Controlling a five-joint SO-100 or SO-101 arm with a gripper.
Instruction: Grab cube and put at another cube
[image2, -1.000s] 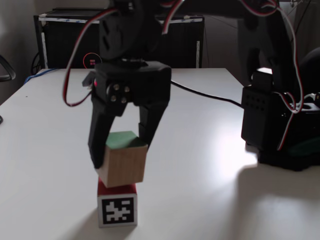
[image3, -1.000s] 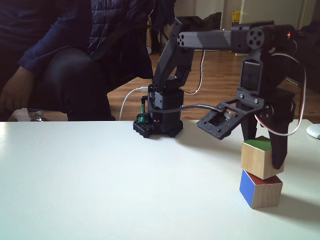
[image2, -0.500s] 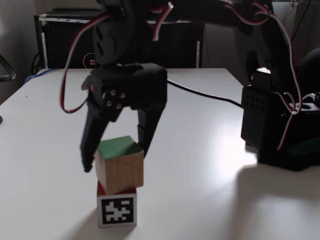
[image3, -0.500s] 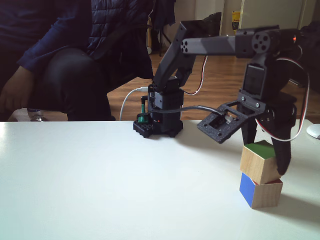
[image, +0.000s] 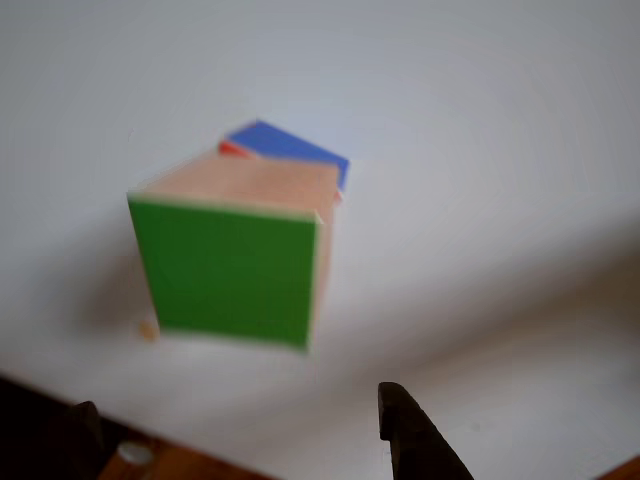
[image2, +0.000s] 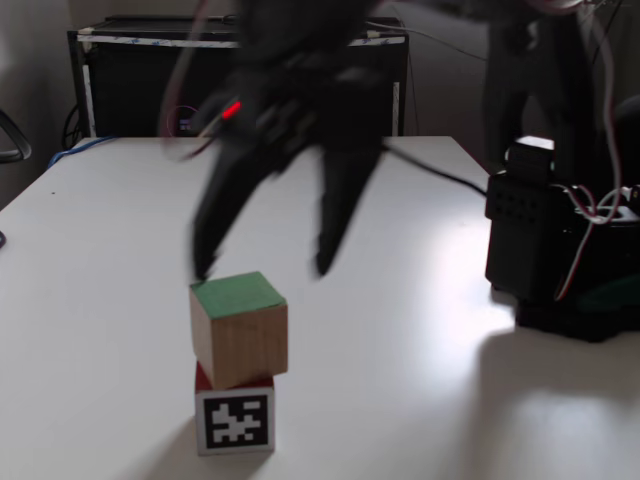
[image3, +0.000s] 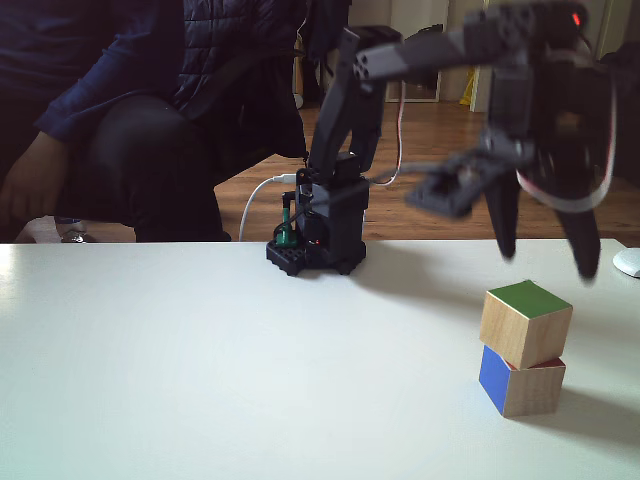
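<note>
Now the cube (image2: 238, 330) sits on top of another cube (image2: 235, 418), a bit turned, on the near side of the table (image3: 200, 380). Above it the claw (image3: 545, 265) is spread and empty, blurred, probably moving. The task looks practically done.

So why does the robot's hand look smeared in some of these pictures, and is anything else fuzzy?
In both fixed views the hand is streaked by motion blur, while the green-topped cube and the marker cube under it stay sharp. In the other view the green-topped cube looks soft and out of focus. In a fixed view, glare whitens the table.
</note>
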